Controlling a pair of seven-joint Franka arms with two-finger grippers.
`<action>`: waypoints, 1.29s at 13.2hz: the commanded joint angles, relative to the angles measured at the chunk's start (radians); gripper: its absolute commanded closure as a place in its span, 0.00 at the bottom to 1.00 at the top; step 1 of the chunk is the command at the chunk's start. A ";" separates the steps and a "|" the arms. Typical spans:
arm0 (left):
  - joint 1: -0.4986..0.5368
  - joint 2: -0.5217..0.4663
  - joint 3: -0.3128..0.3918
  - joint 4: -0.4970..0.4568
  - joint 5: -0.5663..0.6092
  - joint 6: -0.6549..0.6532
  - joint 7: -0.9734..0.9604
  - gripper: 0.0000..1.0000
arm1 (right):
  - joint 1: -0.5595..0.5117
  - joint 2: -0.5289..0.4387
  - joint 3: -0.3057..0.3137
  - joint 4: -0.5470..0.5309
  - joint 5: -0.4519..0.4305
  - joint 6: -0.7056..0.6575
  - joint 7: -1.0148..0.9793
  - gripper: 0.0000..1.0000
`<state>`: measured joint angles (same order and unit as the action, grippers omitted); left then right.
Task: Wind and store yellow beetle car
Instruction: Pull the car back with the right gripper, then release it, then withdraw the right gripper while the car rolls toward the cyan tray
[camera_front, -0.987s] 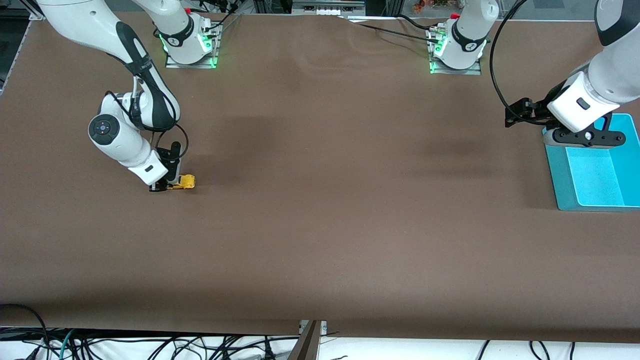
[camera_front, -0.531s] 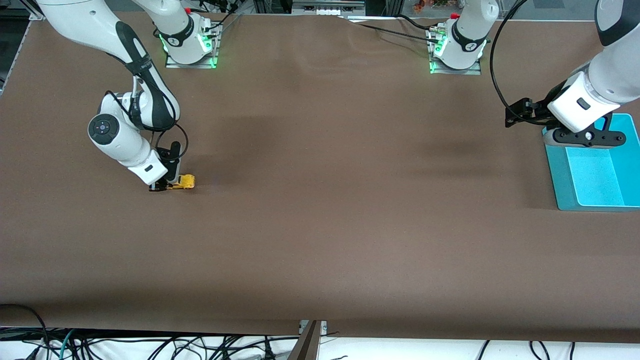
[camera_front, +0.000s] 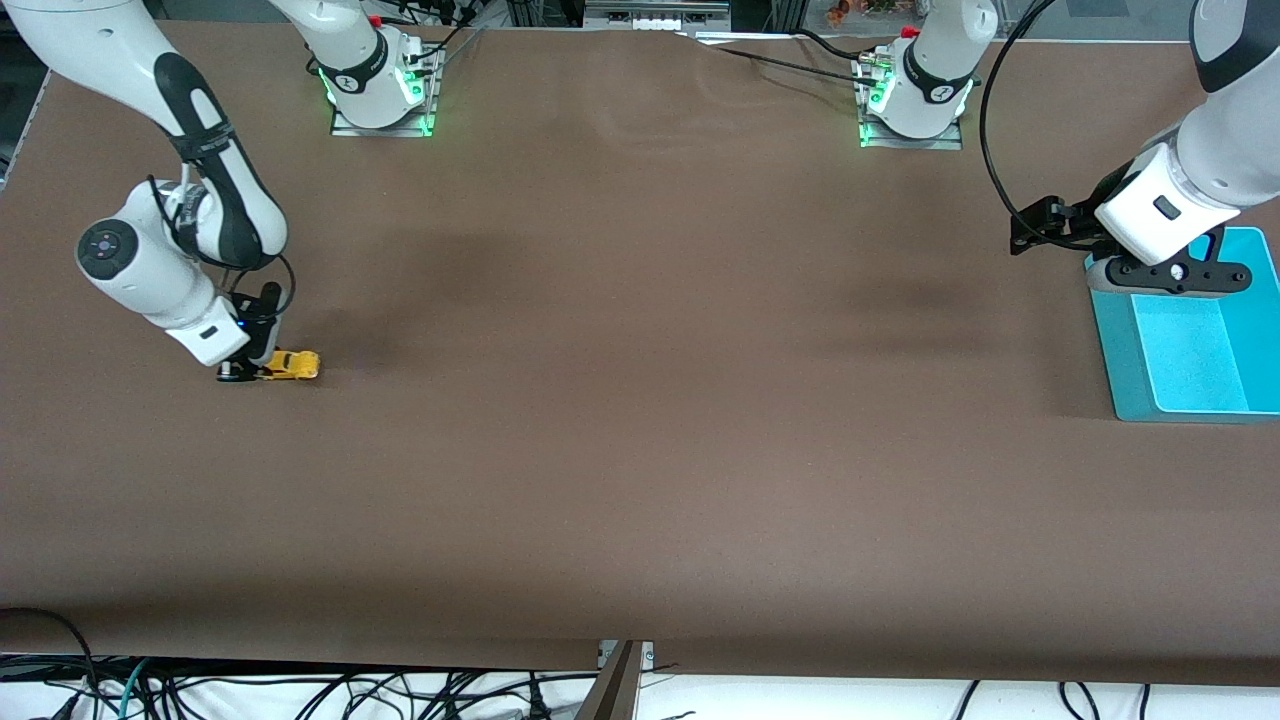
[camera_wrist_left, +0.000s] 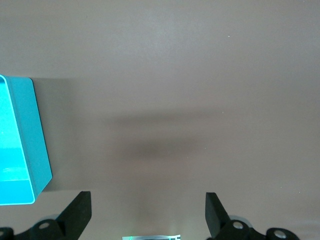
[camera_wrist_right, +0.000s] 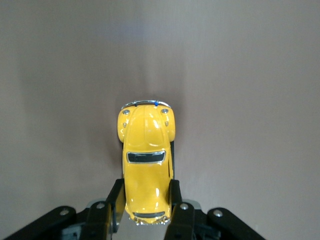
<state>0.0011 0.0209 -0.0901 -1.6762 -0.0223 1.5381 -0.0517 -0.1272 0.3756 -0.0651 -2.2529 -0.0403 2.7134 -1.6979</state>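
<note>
The yellow beetle car (camera_front: 291, 366) sits on the brown table toward the right arm's end. My right gripper (camera_front: 252, 367) is down at table level and shut on the car's rear half. In the right wrist view the car (camera_wrist_right: 145, 165) lies between the two black fingers (camera_wrist_right: 114, 202), its bumper end pointing away from the wrist. My left gripper (camera_front: 1168, 275) is open and empty, held still over the rim of the teal bin (camera_front: 1120, 352) at the left arm's end. In the left wrist view the open gripper (camera_wrist_left: 147, 220) frames bare table, with the bin (camera_wrist_left: 37, 145) at the edge.
The teal bin is open-topped and holds nothing visible. The arm bases (camera_front: 378, 90) (camera_front: 912, 100) stand farthest from the front camera. Cables (camera_front: 300, 690) hang below the table edge nearest the front camera. Brown table (camera_front: 650, 400) lies between car and bin.
My right gripper has dragged the car along the table toward the right arm's end, most of it in the last half second. The left arm has not moved.
</note>
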 joint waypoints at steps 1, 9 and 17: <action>0.005 0.011 0.001 0.029 -0.024 -0.023 0.003 0.00 | -0.066 0.072 0.013 0.022 0.007 0.032 -0.075 0.65; 0.005 0.011 0.000 0.030 -0.024 -0.023 0.000 0.00 | -0.066 0.057 0.039 0.035 0.020 0.025 -0.080 0.00; 0.005 0.011 0.000 0.029 -0.024 -0.023 0.000 0.00 | -0.065 0.037 0.054 0.058 0.025 -0.015 -0.074 0.00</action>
<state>0.0011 0.0210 -0.0902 -1.6761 -0.0224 1.5381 -0.0517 -0.1784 0.4261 -0.0265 -2.2145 -0.0364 2.7310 -1.7544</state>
